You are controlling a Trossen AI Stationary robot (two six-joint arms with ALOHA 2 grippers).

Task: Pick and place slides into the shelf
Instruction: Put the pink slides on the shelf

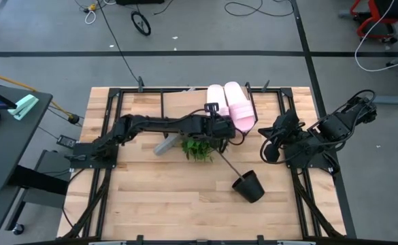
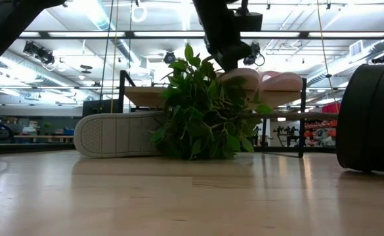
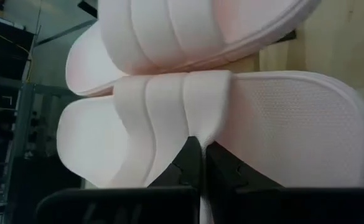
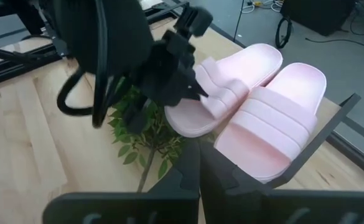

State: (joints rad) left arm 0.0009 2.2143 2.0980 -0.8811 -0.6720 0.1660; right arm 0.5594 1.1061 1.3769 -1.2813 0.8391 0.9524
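Pale wooden tabletop (image 1: 151, 197) carries a low plank-topped shelf (image 1: 185, 102) on black rods, with two pale pink slides (image 1: 231, 103) lying side by side on it. Left gripper (image 1: 220, 128) pinches the strap edge of one pink slide (image 3: 169, 118). A grey slide (image 2: 119, 134) lies beside the green leafy plant (image 1: 199, 148). Right gripper (image 1: 270, 139), fingers closed on nothing, waits at the table's right edge near a tipped black pot (image 1: 248, 186).

No text, label, brand, number or sign can be read in any view. The pink slides (image 4: 256, 112), the plant (image 2: 201, 115) and the black pot (image 1: 249, 186) show no legible markings.
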